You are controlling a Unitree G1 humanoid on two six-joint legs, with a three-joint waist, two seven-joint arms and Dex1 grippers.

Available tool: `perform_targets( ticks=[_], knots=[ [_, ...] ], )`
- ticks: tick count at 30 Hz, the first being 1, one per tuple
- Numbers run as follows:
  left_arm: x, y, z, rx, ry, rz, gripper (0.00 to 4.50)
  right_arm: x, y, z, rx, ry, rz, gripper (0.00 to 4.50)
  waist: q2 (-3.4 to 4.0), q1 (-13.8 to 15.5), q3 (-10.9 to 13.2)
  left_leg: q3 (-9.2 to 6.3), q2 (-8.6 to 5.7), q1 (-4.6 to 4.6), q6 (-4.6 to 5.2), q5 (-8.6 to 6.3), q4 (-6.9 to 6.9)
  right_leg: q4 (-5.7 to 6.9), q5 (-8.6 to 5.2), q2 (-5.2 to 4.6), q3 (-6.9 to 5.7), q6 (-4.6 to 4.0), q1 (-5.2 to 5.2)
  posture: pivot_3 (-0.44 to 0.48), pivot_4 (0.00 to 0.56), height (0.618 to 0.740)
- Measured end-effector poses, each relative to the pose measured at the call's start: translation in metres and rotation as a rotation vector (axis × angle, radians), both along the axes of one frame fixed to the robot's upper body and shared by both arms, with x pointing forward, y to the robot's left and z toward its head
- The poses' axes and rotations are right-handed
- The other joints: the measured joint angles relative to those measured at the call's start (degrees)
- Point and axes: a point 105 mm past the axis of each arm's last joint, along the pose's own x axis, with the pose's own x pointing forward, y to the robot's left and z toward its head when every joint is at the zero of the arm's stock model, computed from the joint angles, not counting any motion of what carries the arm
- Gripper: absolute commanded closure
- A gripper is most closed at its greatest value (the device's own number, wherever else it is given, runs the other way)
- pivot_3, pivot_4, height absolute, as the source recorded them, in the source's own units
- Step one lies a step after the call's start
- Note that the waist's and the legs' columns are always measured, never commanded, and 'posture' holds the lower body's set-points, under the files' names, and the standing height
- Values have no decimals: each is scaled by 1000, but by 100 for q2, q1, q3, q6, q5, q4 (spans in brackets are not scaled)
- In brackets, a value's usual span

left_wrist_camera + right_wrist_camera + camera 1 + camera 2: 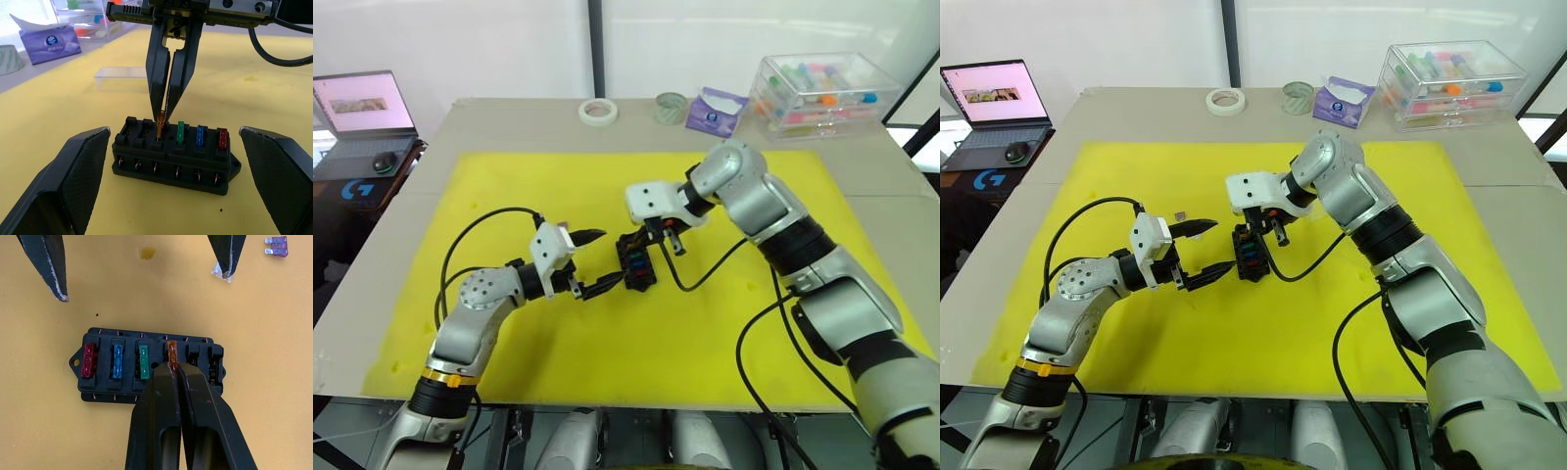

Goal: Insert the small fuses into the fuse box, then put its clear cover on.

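The small black rectangular plastic fuse box (151,366), ribbed with a row of slots and a mounting ear at one end, lies flat near the middle of the yellow foam mat (705,323) that covers the grey worktop (489,122). Red (89,360), blue (117,361) and green (143,362) blade fuses sit seated side by side in its slots, and two slots at the far end stand vacant. The right tool (173,366) comes down from above with its two tapered black fingers clenched on a translucent orange fuse (171,351), whose lower end is in the fourth slot. The left tool (171,161) is released, its broad textured pads (78,166) spread wide on either side of the box and apart from it. A purple fuse (276,246) lies loose on the mat beside the left tool's fingertip, and the clear rectangular plastic cover (122,78) rests on the mat beyond the box. At the worktop's rear edge stand a roll of tape (598,112), a purple tissue packet (713,111) and a large clear box (818,88) of coloured tubes, well apart from the fuse box.
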Motion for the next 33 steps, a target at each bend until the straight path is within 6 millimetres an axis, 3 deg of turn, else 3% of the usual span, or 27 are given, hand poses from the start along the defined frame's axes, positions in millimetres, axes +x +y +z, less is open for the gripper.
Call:
perform_targets(
  ticks=[33],
  knots=[
    [3,1,-4,-2,3,22,33,5,-1,-5,-36,-5,4,4500,0,-9,0,0,0,0,0,0,0,1,0,0,-2,0,0,0,150,740]
  ],
)
